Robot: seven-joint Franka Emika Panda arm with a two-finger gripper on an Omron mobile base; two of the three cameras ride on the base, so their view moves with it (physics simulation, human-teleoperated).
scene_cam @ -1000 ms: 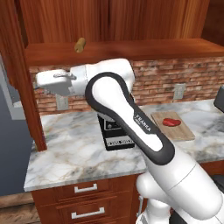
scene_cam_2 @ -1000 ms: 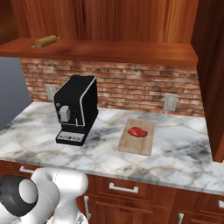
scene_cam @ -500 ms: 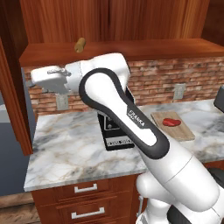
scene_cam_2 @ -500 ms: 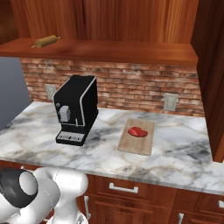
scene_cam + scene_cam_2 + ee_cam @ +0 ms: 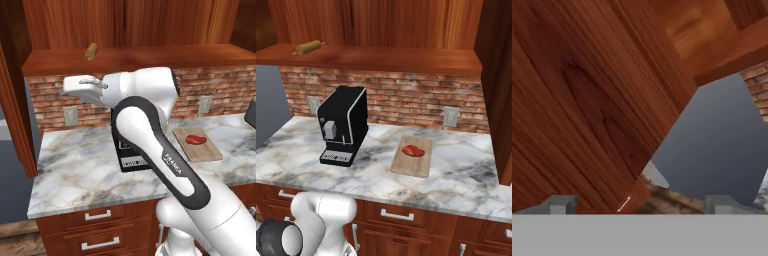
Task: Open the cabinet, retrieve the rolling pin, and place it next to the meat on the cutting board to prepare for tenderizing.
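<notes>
The cabinet [image 5: 130,25] stands open, its left door [image 5: 14,105] swung out wide. On its bottom shelf [image 5: 381,57] lies the light wooden rolling pin [image 5: 308,47], seen end-on as the rolling pin [image 5: 91,51] in the left base view. My gripper [image 5: 66,90] hangs below that shelf, pointing left toward the door, open and empty. In the hand view the gripper [image 5: 642,204] faces the door's wood [image 5: 587,100] at close range. The red meat [image 5: 412,150] lies on the tan cutting board [image 5: 406,165], to the right on the counter, also visible as meat [image 5: 195,139] on the board [image 5: 210,150].
A black coffee machine [image 5: 343,125] stands on the marble counter [image 5: 296,150], left of the board and partly behind my arm [image 5: 150,145]. The right door [image 5: 501,85] juts out at the right. A brick wall with outlets [image 5: 451,116] backs the counter. Drawers [image 5: 97,216] sit below.
The left door has swung wider open. My hand reached left with it, then drew back right under the shelf, and the arm folded closer. Jaws stayed open.
</notes>
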